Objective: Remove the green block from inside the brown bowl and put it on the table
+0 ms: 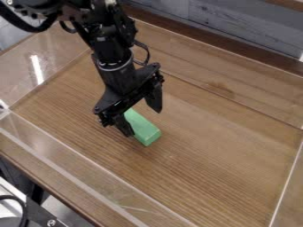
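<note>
The table (225,151) fills the frame, brown wood grain inside low clear walls. At centre-left the black gripper (138,115) points steeply down, jaws spread wide and released. The green block (144,129) lies flat on the wood, its upper end between the fingertips, the rest extending toward lower right.

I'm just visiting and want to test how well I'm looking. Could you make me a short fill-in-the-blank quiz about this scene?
1. The green block lies on the wooden ____.
2. The robot's hand is black, and its fingers stand ____.
3. The table is edged by low clear ____.
4. The brown bowl named in the task is ____ in this view.

Missing words: table; open; walls; not visible
</note>
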`<action>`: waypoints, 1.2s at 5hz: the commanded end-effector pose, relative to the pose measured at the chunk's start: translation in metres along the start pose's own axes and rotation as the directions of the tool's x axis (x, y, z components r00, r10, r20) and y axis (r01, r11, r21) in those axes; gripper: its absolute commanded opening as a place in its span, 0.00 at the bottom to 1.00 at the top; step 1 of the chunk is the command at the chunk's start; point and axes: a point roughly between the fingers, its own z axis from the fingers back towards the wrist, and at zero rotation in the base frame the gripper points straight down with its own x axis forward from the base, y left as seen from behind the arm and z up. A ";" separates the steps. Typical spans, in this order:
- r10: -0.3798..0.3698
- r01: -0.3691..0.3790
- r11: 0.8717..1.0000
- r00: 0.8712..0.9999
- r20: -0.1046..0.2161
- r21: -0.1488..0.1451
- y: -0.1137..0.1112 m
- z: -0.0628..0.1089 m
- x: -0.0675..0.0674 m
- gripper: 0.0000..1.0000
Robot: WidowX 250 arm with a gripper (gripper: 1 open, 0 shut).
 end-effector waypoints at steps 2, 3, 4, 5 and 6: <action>0.022 -0.022 0.999 1.000 0.011 -0.033 -0.006 -0.005 0.003 1.00; 0.029 -0.029 0.999 1.000 0.009 -0.037 -0.006 -0.009 0.002 1.00; 0.036 -0.035 0.999 0.999 0.008 -0.039 -0.007 -0.014 0.002 0.00; 0.033 -0.033 0.999 0.999 0.003 -0.023 -0.005 -0.013 0.001 0.00; 0.046 -0.046 0.999 0.999 -0.007 -0.004 -0.003 -0.014 -0.001 0.00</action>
